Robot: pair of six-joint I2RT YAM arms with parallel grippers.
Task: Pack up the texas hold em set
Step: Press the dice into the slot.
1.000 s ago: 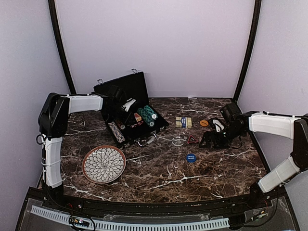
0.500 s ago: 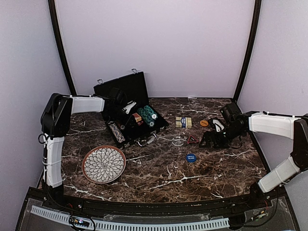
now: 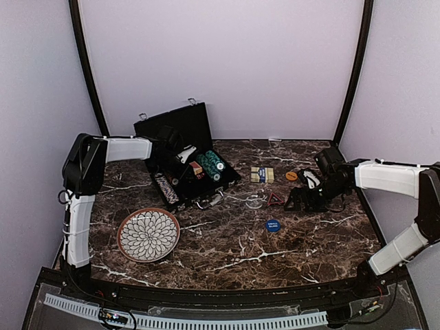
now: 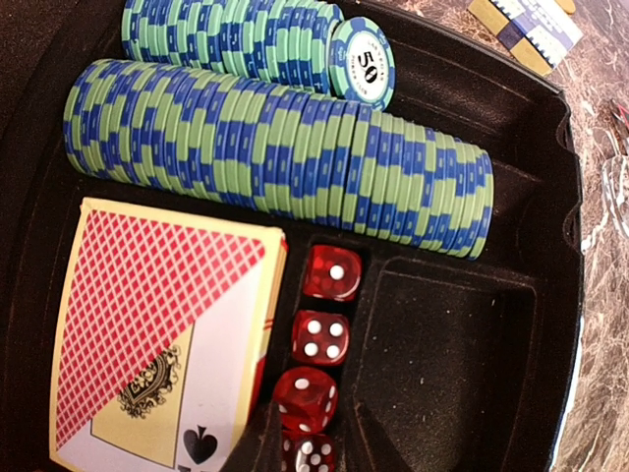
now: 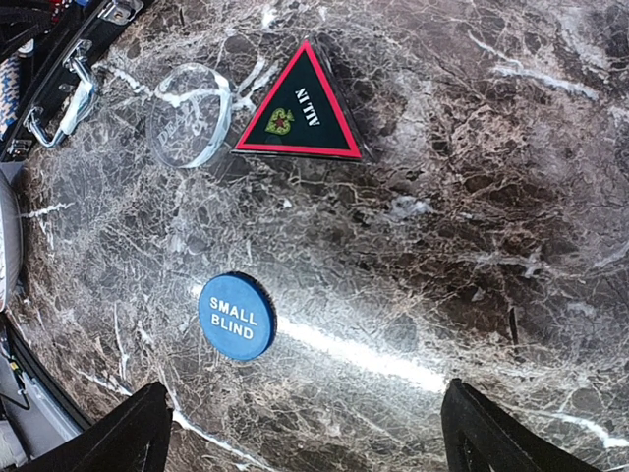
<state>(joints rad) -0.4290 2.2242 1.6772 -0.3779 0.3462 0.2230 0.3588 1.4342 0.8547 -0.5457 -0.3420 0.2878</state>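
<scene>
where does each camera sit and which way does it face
Top external: high behind the robot, facing forward and down at the marble table; left arm, right arm show.
Left wrist: on the left arm, looking down into the open case: chips, card deck, dice; dark tips of the left hand at the bottom edge.
Right wrist: looking down at the blue button and triangle; right hand spread wide, tips in the bottom corners.
Shared: blue button and triangle, in top and right wrist.

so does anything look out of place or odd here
Nothing spilled or damaged. The patterned plate is no poker piece. A card deck, orange button, Small Blind button, All In triangle and clear disc lie loose on the table, outside the open case. One 50 chip tilts askew at its row's end.
</scene>
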